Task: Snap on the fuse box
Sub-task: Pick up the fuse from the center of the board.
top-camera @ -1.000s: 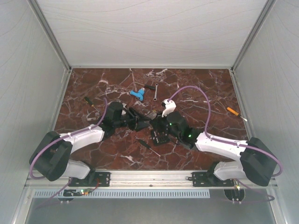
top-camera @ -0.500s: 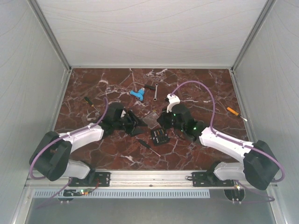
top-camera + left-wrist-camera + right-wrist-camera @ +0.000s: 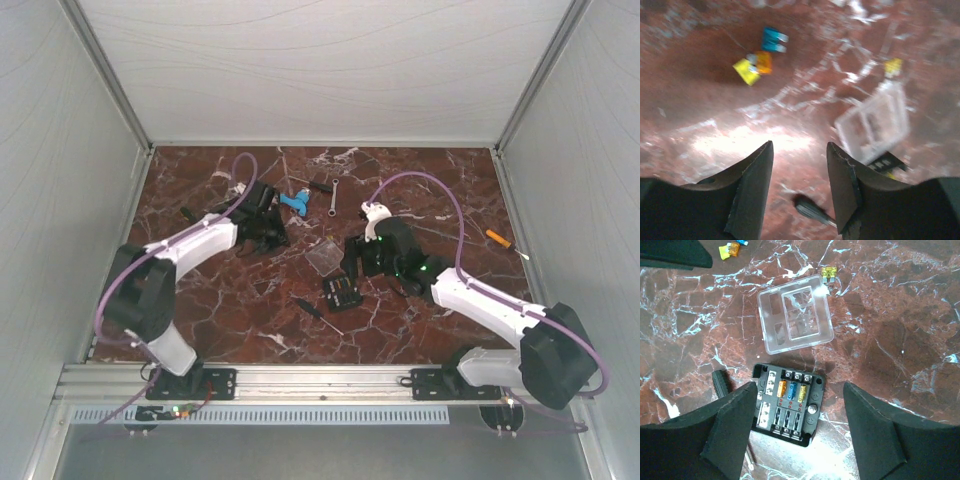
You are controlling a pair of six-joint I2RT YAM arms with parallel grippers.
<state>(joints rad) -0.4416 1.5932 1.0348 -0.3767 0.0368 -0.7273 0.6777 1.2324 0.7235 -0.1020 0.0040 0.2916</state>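
The black fuse box (image 3: 787,405) lies flat on the marble with its top uncovered, showing orange, blue and yellow fuses; in the top view the fuse box (image 3: 341,293) sits mid-table. Its clear square lid (image 3: 795,314) lies apart, just beyond it, also visible as the lid (image 3: 322,256) and the blurred lid (image 3: 872,125). My right gripper (image 3: 799,386) hovers open above the box, one finger on each side, touching nothing; from above the right gripper (image 3: 352,272) is just right of the box. My left gripper (image 3: 800,145) is open and empty, left of the lid at the back left (image 3: 272,236).
Loose yellow and orange fuses (image 3: 755,67) and a blue one (image 3: 774,40) lie ahead of the left gripper. A black-handled screwdriver (image 3: 318,312) lies beside the box. A blue plastic piece (image 3: 293,203), a wrench (image 3: 333,197) and an orange-handled tool (image 3: 497,239) lie farther back.
The right gripper has opened and drawn back off the clear lid. The left arm has swung away to the back left. The lid now lies alone on the table.
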